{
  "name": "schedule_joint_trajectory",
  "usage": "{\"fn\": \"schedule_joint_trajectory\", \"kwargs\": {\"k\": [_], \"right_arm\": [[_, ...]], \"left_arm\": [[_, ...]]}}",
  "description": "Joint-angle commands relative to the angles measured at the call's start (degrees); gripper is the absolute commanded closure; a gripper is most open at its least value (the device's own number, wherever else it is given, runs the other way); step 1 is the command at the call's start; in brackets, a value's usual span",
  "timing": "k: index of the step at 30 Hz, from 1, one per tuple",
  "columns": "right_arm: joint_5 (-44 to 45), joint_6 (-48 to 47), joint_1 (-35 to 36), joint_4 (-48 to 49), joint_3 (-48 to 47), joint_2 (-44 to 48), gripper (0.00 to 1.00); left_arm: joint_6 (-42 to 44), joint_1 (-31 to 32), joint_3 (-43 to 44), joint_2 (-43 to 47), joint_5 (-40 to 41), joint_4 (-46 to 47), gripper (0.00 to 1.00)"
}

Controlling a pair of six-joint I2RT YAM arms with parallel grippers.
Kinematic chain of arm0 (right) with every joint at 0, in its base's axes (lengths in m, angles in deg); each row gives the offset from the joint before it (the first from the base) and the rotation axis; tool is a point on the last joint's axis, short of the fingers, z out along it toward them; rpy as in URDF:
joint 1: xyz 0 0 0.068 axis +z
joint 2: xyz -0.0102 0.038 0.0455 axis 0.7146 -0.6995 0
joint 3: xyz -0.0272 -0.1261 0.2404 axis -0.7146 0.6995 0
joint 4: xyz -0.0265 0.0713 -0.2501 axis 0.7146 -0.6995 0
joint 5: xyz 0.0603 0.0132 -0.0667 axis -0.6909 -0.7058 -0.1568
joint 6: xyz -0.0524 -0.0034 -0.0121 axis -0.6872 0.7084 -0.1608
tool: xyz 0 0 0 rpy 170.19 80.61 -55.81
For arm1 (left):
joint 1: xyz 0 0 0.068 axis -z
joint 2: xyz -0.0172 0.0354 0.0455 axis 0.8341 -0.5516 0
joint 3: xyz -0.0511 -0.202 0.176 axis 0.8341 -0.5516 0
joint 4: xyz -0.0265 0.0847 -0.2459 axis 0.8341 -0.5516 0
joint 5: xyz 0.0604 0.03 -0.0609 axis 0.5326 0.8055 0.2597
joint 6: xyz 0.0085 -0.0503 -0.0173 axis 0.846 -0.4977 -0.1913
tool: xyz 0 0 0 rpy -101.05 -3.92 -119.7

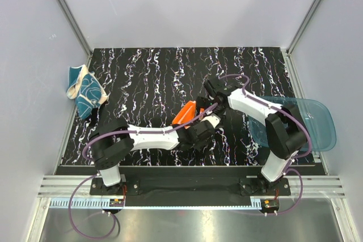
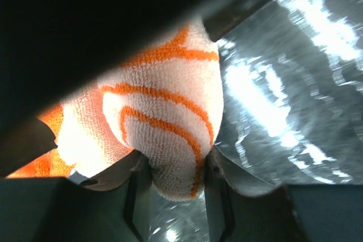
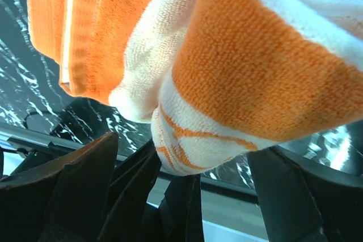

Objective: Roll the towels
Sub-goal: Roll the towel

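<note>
Top external view: teal towel (image 1: 85, 90) lies crumpled at the left edge of the black marbled table (image 1: 147, 77), well apart to the left of both sets of jaws. Orange towel (image 1: 184, 114) is bunched near the centre, between the two grippers. Left gripper (image 2: 176, 191): jaws partly closed, pinching a fold of the orange towel between the fingers (image 2: 221, 208). Right gripper (image 3: 184, 185): jaws wide apart, gripping nothing; a fold of the orange towel hangs down between them. Blue tray (image 1: 317, 123) sits to the right of the right jaws, partly overlapped by the right arm.
</note>
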Motion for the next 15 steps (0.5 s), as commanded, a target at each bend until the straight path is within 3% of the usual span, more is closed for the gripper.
{"fn": "schedule_joint_trajectory", "kwargs": {"k": [1, 9, 15], "right_arm": [[1.8, -2.8, -3.9, -6.9, -5.4, 2.0, 0.0], [5.5, -6.5, -10.4, -15.2, -16.4, 1.8, 0.0], [6.9, -7.5, -13.4, -17.1, -17.7, 3.3, 0.0]], "left_arm": [[-4.4, -0.8, -4.0, -0.9, -11.2, -1.5, 0.92], [-5.4, -0.9, -4.3, 1.1, -14.0, -2.8, 0.94], [-5.2, -1.1, -3.8, 1.7, -14.7, -4.2, 0.94]]}}
